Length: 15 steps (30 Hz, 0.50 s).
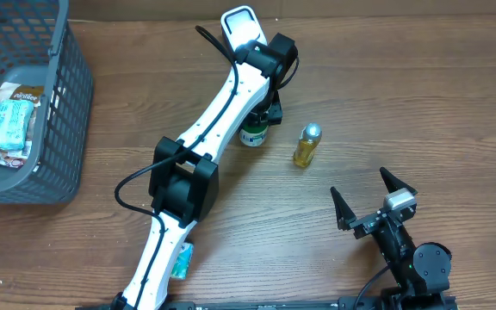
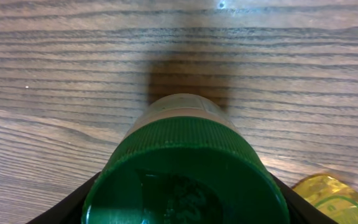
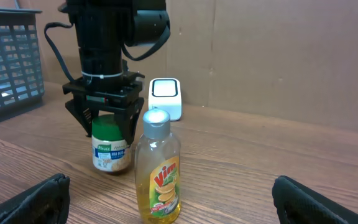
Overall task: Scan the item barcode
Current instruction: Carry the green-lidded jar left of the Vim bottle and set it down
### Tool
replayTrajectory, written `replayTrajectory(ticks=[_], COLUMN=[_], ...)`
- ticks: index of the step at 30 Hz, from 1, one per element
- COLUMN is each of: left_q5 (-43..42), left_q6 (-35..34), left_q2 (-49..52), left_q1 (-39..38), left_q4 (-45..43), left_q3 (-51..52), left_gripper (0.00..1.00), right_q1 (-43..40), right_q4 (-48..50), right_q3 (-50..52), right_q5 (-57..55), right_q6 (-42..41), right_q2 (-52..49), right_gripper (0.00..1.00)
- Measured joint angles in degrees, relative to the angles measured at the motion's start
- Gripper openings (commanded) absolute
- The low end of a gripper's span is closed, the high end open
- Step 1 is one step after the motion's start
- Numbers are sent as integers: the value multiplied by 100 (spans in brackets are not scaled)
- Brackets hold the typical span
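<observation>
I see the left gripper [image 3: 106, 124] down over the jar [image 3: 112, 152], near the middle of the table [image 1: 403, 95]. Its fingers [image 3: 79, 117] stand partway open, one on each side of the green lid [image 2: 185, 180], and from the left wrist view they look pressed against the lid's edge. I read that as a hold on the jar. The jar stands upright with its base on the wood and its pale label turned toward the right wrist camera.

Just to the right of the jar, and apart from it, stands a yellow bottle [image 1: 307, 145] with a silver cap, also upright. Nothing touches it.

The white scanner [image 1: 242, 26] sits at the far side of the table, beyond the jar and a little to its left. The left arm runs across it in the overhead view, so part of it is hidden.

The right gripper [image 1: 358, 182] is at the near right, well apart from both containers. Its fingers are spread as wide as they go and hold nothing.

At the far left a grey basket [image 1: 67, 103] holds a couple of snack packets [image 1: 11, 120]. A small teal packet [image 1: 182, 261] lies on the table at the near edge, partly under the left arm.
</observation>
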<state>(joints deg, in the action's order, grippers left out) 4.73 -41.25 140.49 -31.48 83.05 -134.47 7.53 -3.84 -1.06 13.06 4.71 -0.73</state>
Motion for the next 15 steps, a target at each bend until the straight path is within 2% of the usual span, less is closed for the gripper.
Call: replayTrajectory(ticks=[4, 7, 15], left_q5=[-44, -177, -365], left_q6=[-55, 20, 127], left_q2=[13, 13, -9], left_q1=[-4, -4, 9], left_q4=[2, 4, 190], left_q3=[0, 0, -2], left_gripper=[82, 88, 87], right_q1=[0, 0, -2], right_q4=[0, 2, 7], right_q3=[0, 0, 0], right_q5=[2, 0, 0], right_q6=[2, 4, 0], right_q2=[0, 0, 0], right_gripper=[100, 100, 100])
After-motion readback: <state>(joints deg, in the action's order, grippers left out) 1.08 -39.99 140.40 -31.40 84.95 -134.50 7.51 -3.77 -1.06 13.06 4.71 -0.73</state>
